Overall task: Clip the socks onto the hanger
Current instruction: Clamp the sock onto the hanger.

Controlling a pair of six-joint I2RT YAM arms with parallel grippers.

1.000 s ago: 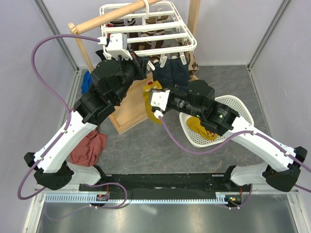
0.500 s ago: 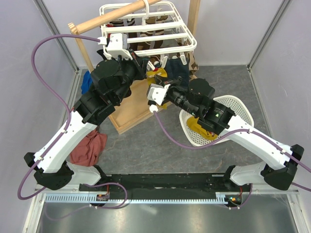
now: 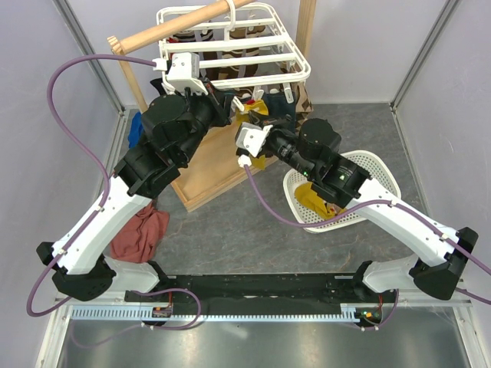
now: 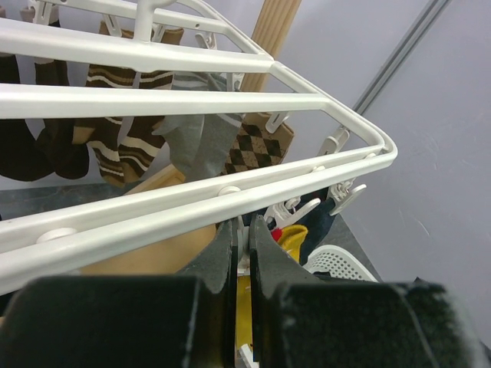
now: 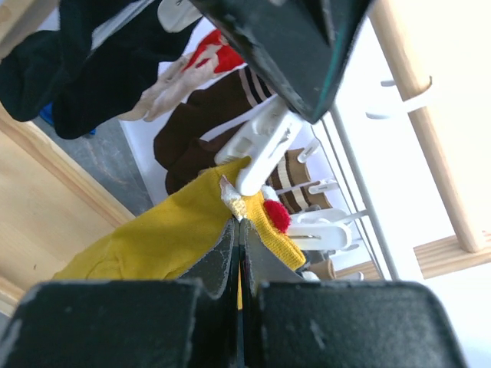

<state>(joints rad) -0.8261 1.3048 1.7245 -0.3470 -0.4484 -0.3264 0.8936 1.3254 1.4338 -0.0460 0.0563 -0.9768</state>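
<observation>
The white hanger (image 3: 230, 47) hangs from the wooden pole; its bars fill the left wrist view (image 4: 153, 100). A navy sock (image 3: 282, 115) hangs clipped at its near edge. My left gripper (image 3: 229, 103) is shut on a white clip peg (image 4: 244, 230) under the front bar. My right gripper (image 3: 257, 123) is shut on a mustard-yellow sock (image 5: 169, 234) and holds its cuff up against the open end of that peg (image 5: 265, 146). The sock also shows in the left wrist view (image 4: 293, 238). A second yellow sock (image 3: 316, 201) lies in the basket.
The white mesh basket (image 3: 383, 180) sits at the right, under my right arm. The wooden stand's base (image 3: 207, 176) lies under the hanger. Brown argyle and striped socks (image 4: 257, 142) hang further back. A red cloth (image 3: 140, 234) and a blue cloth (image 3: 136, 130) lie at the left.
My right gripper has lifted the yellow sock up and back to the hanger's front edge, next to my left gripper. The left arm has held still on the peg.
</observation>
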